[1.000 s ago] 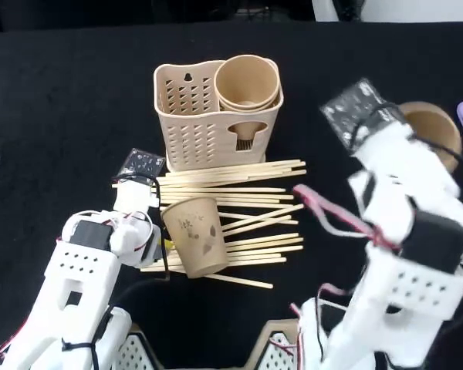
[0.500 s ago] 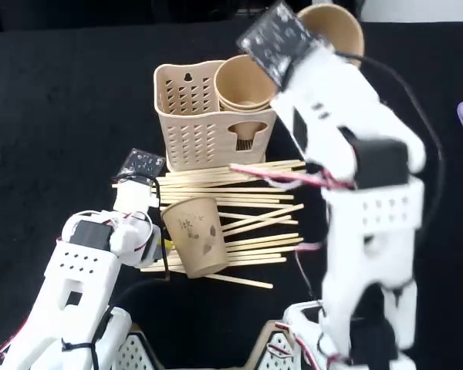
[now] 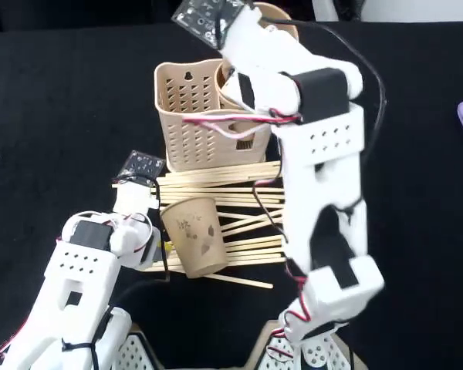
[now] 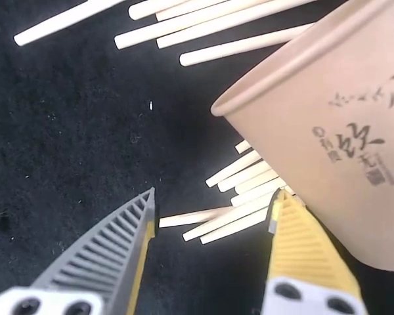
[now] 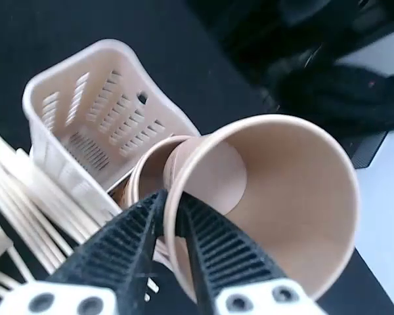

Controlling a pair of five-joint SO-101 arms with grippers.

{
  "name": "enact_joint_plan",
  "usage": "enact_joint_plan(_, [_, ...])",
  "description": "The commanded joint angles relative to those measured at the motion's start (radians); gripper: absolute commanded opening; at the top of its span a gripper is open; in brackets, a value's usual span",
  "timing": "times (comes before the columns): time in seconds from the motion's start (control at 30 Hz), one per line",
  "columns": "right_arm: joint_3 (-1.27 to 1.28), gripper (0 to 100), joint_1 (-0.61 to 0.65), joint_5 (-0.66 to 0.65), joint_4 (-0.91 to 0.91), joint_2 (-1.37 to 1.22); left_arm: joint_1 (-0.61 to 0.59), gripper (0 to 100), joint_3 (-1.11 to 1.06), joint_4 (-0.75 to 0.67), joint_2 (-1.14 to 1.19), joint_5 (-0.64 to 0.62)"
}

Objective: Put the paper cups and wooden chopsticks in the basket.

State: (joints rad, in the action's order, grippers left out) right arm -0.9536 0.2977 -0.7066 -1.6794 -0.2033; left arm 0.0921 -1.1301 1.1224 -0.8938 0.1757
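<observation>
our right hand (image 5: 173, 205) pinches the rim of a plain tan paper cup (image 5: 282, 197) near the beige slotted basket (image 5: 72, 111) on the black desk (image 3: 62, 100).

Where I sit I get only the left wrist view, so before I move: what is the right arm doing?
Observer: The right gripper is shut on a paper cup, pinching its rim, above the basket.
Operator: Anything in the basket?
Observer: There are stacked cups in one compartment.
Operator: And the cup beside me?
Observer: That lying cup rests on the chopsticks, on the arms' side of the basket.
</observation>
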Motion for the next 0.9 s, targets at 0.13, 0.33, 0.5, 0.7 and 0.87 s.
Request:
enact_joint_plan(0.13, [-0.134,1.1,0.015,-0.048,-0.084,-0.071,-0.010,28,0.015,0.003,-0.015,-0.005])
enact_joint_plan(0.33, [-0.130,1.1,0.023,-0.048,-0.086,-0.041,-0.010,28,0.015,0.003,-0.015,-0.005])
enact_joint_plan(0.5, [-0.096,1.1,0.037,-0.044,-0.086,0.036,-0.010,28,0.015,0.002,-0.015,-0.005])
enact_joint_plan(0.7, [0.088,1.1,0.054,-0.049,-0.086,0.113,-0.010,28,0.015,-0.002,-0.015,-0.005])
enact_joint_plan(0.87, [0.157,1.1,0.052,-0.092,-0.084,0.125,-0.010,28,0.015,-0.002,-0.015,-0.005])
